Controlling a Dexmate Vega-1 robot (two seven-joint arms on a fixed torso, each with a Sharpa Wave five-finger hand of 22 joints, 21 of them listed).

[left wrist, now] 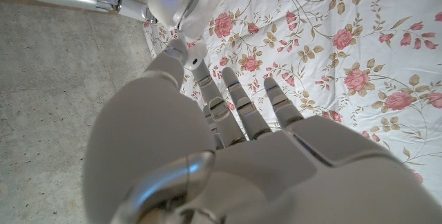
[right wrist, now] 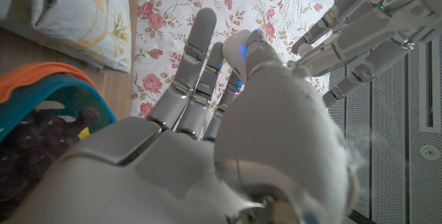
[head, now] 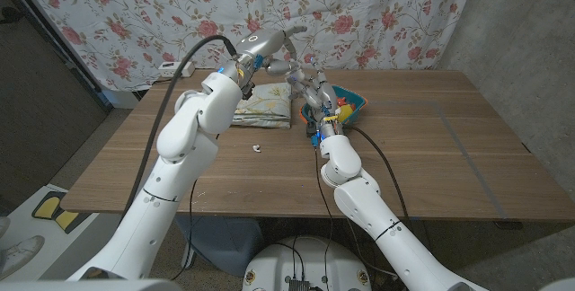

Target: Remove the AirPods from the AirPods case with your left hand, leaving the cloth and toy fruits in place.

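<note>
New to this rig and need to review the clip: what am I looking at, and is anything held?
It is a stationary two-armed robot with humanlike hands, steered by a person. The wide picture comes from a camera on its head. The other two come from cameras on its wrists, each looking along the palm of that arm's own hand.

The left hand and right hand meet above the wooden table. On the table lie a folded cloth, a blue tray of toy fruits, and a small white piece, possibly an earbud.

In the left wrist view, the right hand's fingers seem to hold a white case. Whether the left hand holds anything is unclear.
</note>
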